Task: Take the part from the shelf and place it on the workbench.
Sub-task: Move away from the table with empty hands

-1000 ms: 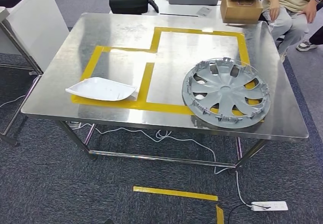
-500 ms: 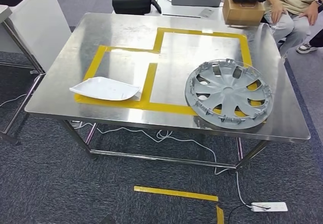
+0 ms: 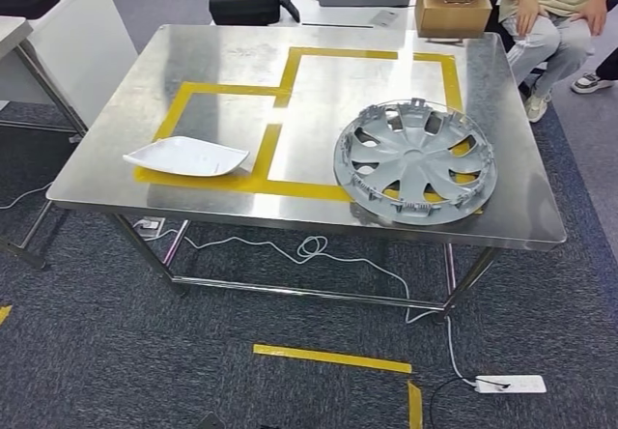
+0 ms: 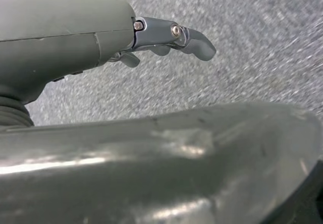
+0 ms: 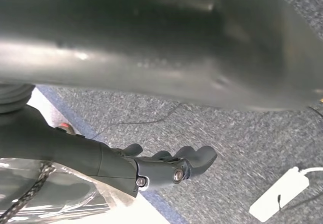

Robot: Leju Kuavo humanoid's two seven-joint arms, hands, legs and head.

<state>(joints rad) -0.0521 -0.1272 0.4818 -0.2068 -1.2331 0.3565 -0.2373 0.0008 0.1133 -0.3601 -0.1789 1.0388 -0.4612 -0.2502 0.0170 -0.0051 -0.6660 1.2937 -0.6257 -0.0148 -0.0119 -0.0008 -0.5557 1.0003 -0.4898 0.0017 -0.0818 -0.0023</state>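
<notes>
The tabletop (image 3: 218, 62) is lying broad and bare along its far strip and across the middle between the yellow tape lines (image 3: 277, 139). A grey wheel cover (image 3: 414, 161) is taking up the right front part, reaching close to the near edge. A white flat part (image 3: 185, 157) is sitting at the left front. Between these two a stretch of steel is lying free. A cardboard box (image 3: 452, 9) and a seated person (image 3: 553, 14) are crowding the far right corner.

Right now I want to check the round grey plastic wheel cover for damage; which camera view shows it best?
The head view: the round grey plastic wheel cover lies whole on the steel workbench, spokes and rim clips clear, overlapping the yellow tape. The left and right wrist views look at carpet past each hand and give nothing of it.
</notes>
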